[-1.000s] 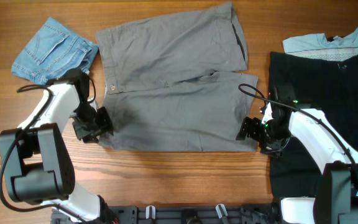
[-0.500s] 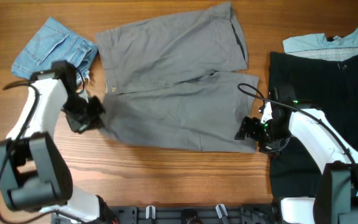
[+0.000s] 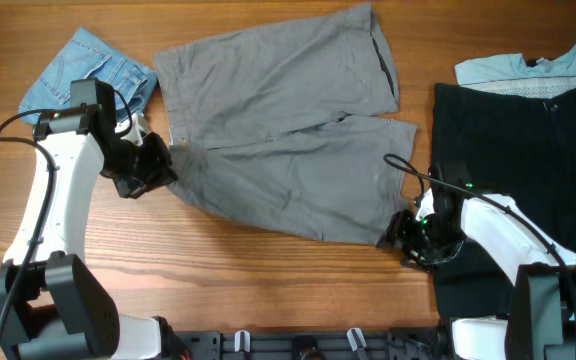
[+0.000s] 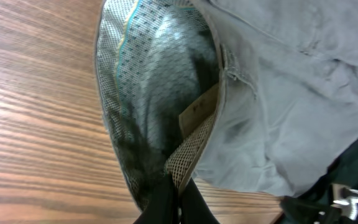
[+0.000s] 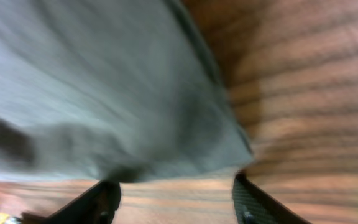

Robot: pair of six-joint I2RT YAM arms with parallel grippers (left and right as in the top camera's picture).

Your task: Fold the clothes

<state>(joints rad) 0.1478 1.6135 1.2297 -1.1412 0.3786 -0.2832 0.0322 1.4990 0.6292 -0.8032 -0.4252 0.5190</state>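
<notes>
Status: fold not yet made. The grey shorts lie in the middle of the tabletop, mostly flat and one layer deep, with both legs pointing right and the upper leg angled toward the far edge. No part is doubled over.

Left hand: clenched on the near waistband corner. The left wrist view shows the fingers pinched together on the waistband edge, with the patterned inner lining turned up and open above them. That corner is lifted off the wood. The near edge of the shorts runs on a slant from it down to the right.

Right hand: at the near hem corner of the lower leg. In the blurred right wrist view its fingers stand wide apart, with the cloth corner lying between and above them. It looks released, with no grip on the hem.

Left to do, as I judge it: secure the hem corner, carry both near corners over to the far edge, flatten, then fold again.

Surroundings: small denim shorts just beside the left hand. A black garment lies close to the right arm, with a pale shirt on its far end. Both crowd the sides, and the right hand's corner lies near the black cloth.
</notes>
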